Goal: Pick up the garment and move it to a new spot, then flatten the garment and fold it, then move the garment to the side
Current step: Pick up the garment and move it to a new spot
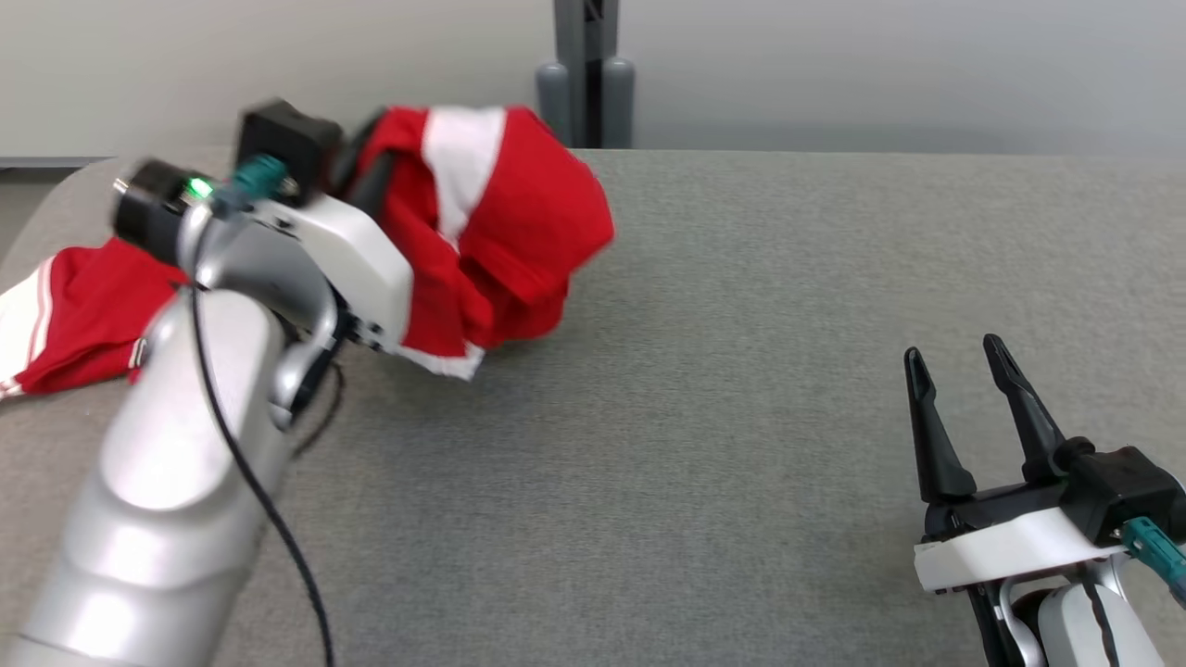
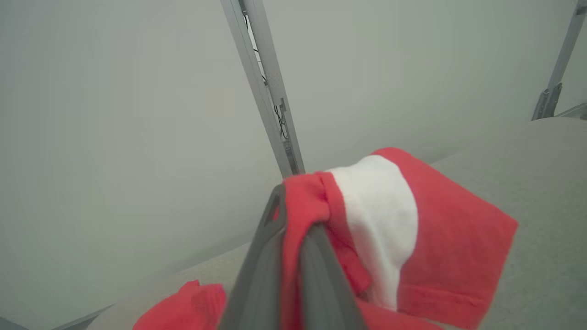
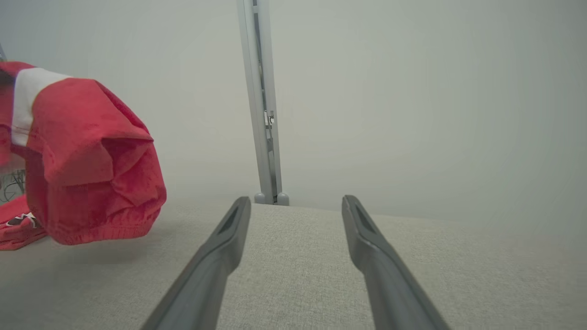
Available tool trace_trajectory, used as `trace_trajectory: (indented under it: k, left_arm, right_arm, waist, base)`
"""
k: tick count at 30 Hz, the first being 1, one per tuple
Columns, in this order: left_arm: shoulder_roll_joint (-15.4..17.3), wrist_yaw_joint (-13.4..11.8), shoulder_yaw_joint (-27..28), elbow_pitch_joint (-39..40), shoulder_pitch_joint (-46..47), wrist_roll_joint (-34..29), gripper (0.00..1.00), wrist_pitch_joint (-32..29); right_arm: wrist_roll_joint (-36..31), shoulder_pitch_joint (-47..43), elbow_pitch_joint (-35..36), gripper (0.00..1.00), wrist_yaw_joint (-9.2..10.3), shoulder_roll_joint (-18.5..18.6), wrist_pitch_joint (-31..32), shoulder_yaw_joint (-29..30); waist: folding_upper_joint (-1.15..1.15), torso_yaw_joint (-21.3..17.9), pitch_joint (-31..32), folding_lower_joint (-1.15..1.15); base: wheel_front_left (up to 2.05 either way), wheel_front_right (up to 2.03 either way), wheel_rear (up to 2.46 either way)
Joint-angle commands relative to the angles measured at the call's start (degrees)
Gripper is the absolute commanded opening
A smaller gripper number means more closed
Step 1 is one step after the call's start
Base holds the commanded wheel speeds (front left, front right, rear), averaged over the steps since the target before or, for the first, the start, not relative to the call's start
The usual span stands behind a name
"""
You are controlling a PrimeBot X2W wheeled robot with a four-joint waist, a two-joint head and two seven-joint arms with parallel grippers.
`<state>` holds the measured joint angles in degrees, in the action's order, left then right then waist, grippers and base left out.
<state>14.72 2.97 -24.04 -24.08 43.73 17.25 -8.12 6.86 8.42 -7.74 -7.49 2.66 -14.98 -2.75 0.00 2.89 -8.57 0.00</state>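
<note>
The left gripper (image 1: 369, 178) of a wheeled two-armed robot clamps a bunched fold of a red garment with a broad white band (image 1: 519, 213) above the far left part of a grey fabric-covered table (image 1: 741, 417), its two dark fingers closed tight with the cloth pinched between them. In the left wrist view, the left gripper (image 2: 296, 215) has red fabric wedged between its fingers and rising past the tips, while the rest of the garment (image 2: 435, 238) spills off to the right of the fingers, the white band running down its middle. From the head view, the lifted bundle hangs to the right of the gripper and droops towards the table, its lowest white-edged hem near the surface; whether it touches there cannot be told. A further stretch of red cloth with thin white stripes (image 1: 74, 315) lies flat on the table at the left edge, behind the silver left forearm (image 1: 167, 463), which hides any join with the raised part. The right gripper (image 1: 954, 352) waits well apart at the lower right, fingers spread wide and empty above bare table. In its own wrist view, the right gripper (image 3: 296, 201) points at a grey metal post (image 3: 261, 114) beyond the table's far edge, with the garment (image 3: 91, 160) hanging at the far left
</note>
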Motion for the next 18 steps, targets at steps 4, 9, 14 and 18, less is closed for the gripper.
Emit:
trace_trajectory:
  k: [4, 9, 14, 18]
  left_arm:
    - [-2.8, -2.0, -1.2, -0.7, -2.7, 0.5, 0.00, 0.3]
    - [-7.2, -4.1, -2.3, -3.6, -5.2, 1.6, 0.00, 1.8]
    - [-10.7, -3.0, -3.4, -7.4, -6.8, 6.3, 0.00, 3.0]
    - [-11.6, -1.5, -4.7, -10.4, -6.8, 13.4, 0.00, 3.2]
  right_arm:
    - [0.6, 0.7, 0.4, 1.00, -0.01, 0.4, -0.3, 0.3]
    - [1.0, 1.4, 0.6, 1.00, -0.01, 0.4, -0.3, 0.0]
    - [1.4, 2.0, 0.7, 1.00, -0.01, 0.4, -0.3, -0.4]
    - [1.8, 2.6, 0.8, 1.00, -0.01, 0.4, -0.3, -0.5]
  waist:
    - [0.00, -2.9, -1.4, 0.00]
    - [0.00, -5.6, -2.6, 0.00]
    - [0.00, -8.5, -4.1, 0.00]
    - [0.00, -11.1, -5.0, 0.00]
  base:
    - [0.00, 0.00, 0.00]
    - [0.00, 0.00, 0.00]
    - [0.00, 0.00, 0.00]
    - [0.00, 0.00, 0.00]
